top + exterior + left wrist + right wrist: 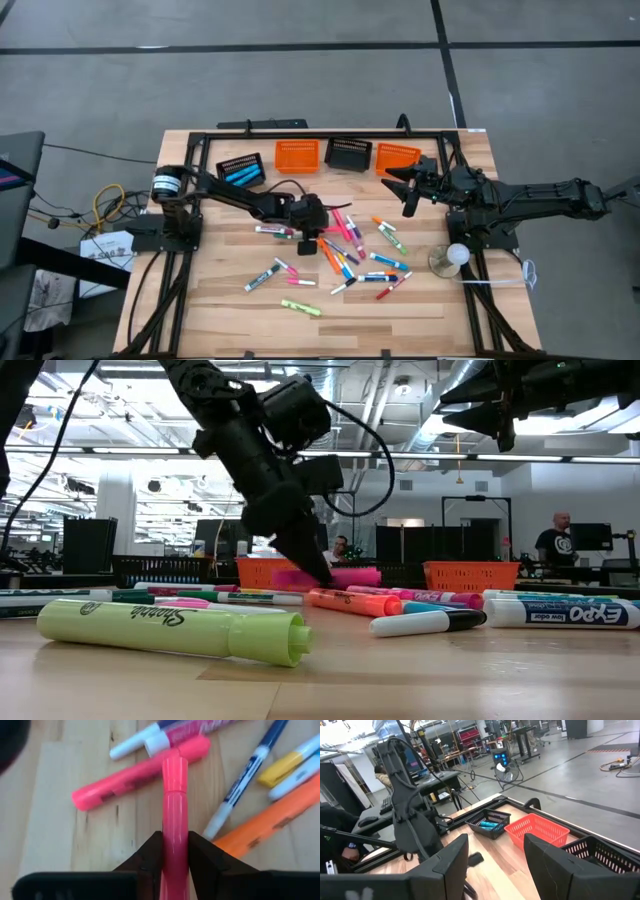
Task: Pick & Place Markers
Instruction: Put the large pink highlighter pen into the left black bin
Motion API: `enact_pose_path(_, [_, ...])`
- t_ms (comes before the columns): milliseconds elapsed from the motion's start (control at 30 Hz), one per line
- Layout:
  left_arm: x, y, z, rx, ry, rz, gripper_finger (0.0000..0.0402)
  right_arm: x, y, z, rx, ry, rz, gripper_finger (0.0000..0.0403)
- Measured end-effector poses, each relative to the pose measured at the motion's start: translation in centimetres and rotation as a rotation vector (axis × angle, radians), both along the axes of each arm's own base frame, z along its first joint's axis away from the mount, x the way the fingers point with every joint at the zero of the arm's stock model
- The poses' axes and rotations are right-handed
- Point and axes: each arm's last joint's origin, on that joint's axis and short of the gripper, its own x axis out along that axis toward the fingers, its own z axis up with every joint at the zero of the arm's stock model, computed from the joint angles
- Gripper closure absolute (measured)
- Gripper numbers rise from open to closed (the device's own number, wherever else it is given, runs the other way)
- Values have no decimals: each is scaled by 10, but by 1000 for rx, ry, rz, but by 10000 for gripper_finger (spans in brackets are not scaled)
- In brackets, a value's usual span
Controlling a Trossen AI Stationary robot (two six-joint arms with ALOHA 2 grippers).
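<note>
- Lying clamped between the two dark fingers of the left gripper (175, 851), a pink marker (175, 810) is seen in the left wrist view, its capped end pointing away from the jaws.
- Just beyond that capped end, a second pink marker (140, 772) is laid crosswise on the table (55, 835), and an orange marker (272, 820) is found just beside the held one.
- Around the held marker, the other markers (355, 250) are scattered over the middle of the table; a yellow-green highlighter (301, 307) lies well apart from it, toward the near edge.
- Farther from the held marker, along the far edge, four slatted baskets are lined up: a black basket (241, 169) holding blue pens, an orange basket (297, 154), another black basket (349, 153) and another orange basket (397, 157).
- The right gripper (408, 190) is held raised near the last orange basket, well apart from the held marker, with its fingers spread and nothing between them.
</note>
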Motion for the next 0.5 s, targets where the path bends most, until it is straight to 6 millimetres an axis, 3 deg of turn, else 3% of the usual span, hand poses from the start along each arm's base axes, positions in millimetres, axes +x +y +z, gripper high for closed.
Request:
enact_pose_path(233, [-15,0,70,-81,-207,64,329,0,0,0,0,4,0,219])
enact_pose_path(367, [-31,4,110,-214,-320,59,327,0,0,0,0,4,1,219])
enact_pose_path(500, [-48,7,122,-349,-355,33,330,0,0,0,0,4,2,219])
